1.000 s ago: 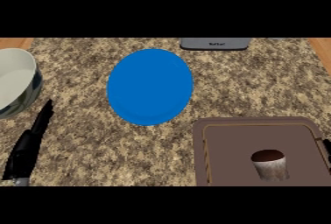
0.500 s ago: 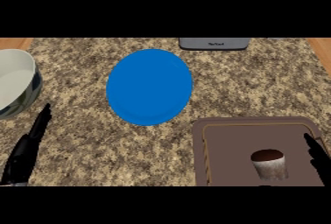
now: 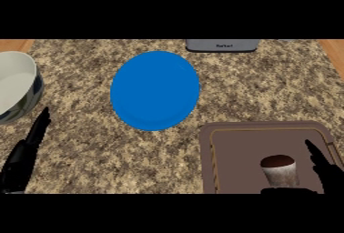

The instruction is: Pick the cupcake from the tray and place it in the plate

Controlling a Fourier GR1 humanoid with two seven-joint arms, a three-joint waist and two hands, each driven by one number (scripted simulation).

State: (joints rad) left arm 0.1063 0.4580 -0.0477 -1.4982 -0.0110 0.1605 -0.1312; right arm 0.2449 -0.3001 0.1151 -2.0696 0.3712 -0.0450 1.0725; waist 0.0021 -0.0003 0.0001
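Left hand [image 3: 25, 152], right hand [image 3: 325, 167]: fingers straight

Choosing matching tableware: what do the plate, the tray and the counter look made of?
The plate looks like matte plastic or glazed ceramic: flat uniform blue, no shine. The tray seems brown plastic or wood, smooth with a raised rim. The counter looks like speckled granite, mottled brown and beige.

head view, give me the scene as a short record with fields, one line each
cupcake: upright on the tray, not held
tray: brown, lower right of counter
plate: blue, centre, nothing on it
right hand: fingers straight, just right of the cupcake, over the tray
left hand: open, at lower left edge, resting
bowl: white inside, far left
grey device: top edge
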